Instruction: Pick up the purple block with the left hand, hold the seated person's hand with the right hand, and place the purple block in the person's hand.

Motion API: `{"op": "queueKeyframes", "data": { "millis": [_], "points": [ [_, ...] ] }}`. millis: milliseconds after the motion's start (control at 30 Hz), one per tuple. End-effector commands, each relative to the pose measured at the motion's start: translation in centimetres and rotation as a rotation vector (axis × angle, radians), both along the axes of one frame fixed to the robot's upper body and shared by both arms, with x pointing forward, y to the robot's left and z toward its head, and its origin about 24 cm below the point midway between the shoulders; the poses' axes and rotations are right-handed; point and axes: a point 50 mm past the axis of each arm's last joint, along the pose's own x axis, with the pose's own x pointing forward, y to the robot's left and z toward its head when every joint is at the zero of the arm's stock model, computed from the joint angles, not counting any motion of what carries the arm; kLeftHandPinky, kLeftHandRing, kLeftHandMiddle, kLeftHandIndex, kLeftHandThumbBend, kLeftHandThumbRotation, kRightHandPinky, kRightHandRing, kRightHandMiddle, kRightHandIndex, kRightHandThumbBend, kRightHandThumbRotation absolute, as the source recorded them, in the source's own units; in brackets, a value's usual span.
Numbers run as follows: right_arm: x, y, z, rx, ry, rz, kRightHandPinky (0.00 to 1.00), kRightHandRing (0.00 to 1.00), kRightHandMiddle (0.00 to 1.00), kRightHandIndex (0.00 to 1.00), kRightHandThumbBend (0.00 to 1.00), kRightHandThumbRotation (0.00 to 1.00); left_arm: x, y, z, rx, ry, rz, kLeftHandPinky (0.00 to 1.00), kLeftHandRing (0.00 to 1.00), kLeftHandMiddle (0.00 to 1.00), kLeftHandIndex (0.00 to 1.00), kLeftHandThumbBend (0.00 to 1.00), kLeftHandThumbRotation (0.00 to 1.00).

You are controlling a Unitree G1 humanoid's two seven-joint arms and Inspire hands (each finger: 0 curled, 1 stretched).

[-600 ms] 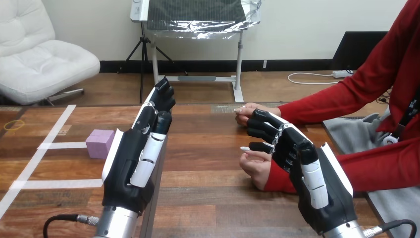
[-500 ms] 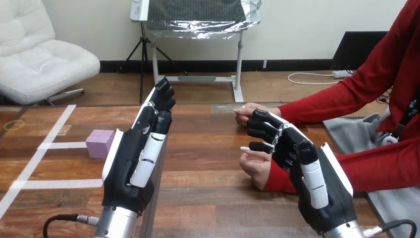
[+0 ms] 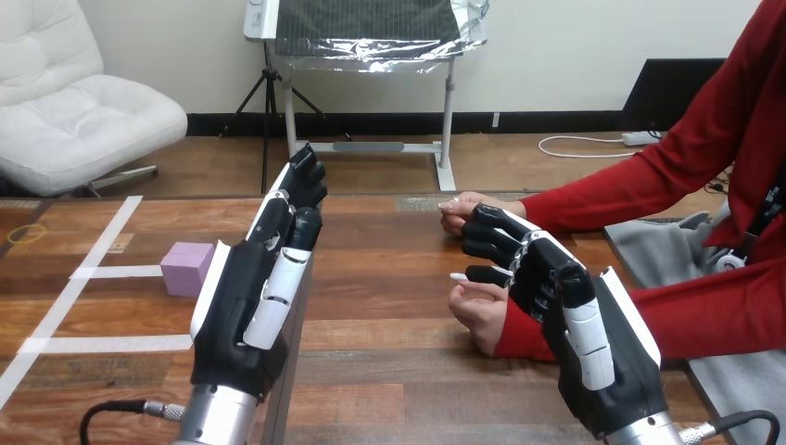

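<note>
- The purple block [image 3: 188,267] sits flat on the tabletop [image 3: 389,278] at the left, untouched, with its right edge just behind the white shell of the left robot hand [image 3: 248,301].
- The left robot hand is raised above the tabletop with its thumb side to the camera. Its fingers [image 3: 301,190] are straight, pointing forward and up, and it holds nothing.
- The left robot hand stands beside the block, to its right, and is not over it.
- White tape strips [image 3: 111,272] lie on the tabletop around the block, one running just behind it and another [image 3: 102,344] nearer the robot.
- A thin yellowish ring [image 3: 25,233] lies at the tabletop's far left, well apart from the block.
- The right robot hand [image 3: 582,324] reaches forward at the right, set between the person's two hands.
- The person's nearer hand [image 3: 477,313] rests on the tabletop just left of the right robot hand and partly behind it.
- The person's farther hand [image 3: 462,209] lies near the tabletop's far edge, just beyond the right robot hand.
- Whether the right robot hand grips either of the person's hands cannot be told, because the robot hand itself blocks the contact.
</note>
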Motion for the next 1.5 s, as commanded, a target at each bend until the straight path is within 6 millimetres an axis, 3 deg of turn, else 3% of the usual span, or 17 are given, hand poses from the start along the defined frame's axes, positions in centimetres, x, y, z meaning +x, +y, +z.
{"op": "queueKeyframes", "data": {
  "millis": [0, 233, 467, 967, 1467],
  "points": [
    [1.2, 0.2, 1.7, 0.012, -0.084, -0.001, 0.77, 0.83, 0.83, 0.83, 0.82, 1.00, 2.4, 0.5, 2.2, 0.062, -0.105, 0.007, 0.92, 0.92, 0.92, 0.91, 0.55, 0.80],
    [1.2, 0.2, 1.6, 0.015, -0.088, -0.003, 0.77, 0.82, 0.82, 0.83, 0.82, 1.00, 4.0, 1.2, 2.6, 0.110, -0.122, 0.043, 0.81, 0.90, 0.88, 0.87, 0.50, 0.76],
    [1.2, 0.3, 1.6, 0.015, -0.088, -0.012, 0.77, 0.82, 0.82, 0.82, 0.83, 1.00, 5.8, 2.1, 3.0, 0.228, -0.139, 0.082, 0.79, 0.89, 0.88, 0.86, 0.49, 0.75],
    [1.2, 0.3, 1.7, 0.021, -0.092, -0.010, 0.76, 0.81, 0.82, 0.82, 0.83, 1.00, 9.7, 3.7, 3.9, 0.357, -0.137, 0.116, 0.87, 0.92, 0.93, 0.90, 0.51, 0.76],
    [1.3, 0.1, 1.9, 0.015, -0.096, -0.003, 0.77, 0.83, 0.83, 0.83, 0.83, 1.00, 12.9, 4.7, 4.6, 0.493, -0.051, 0.153, 0.88, 0.94, 0.95, 0.92, 0.50, 0.71]
  ]
}}
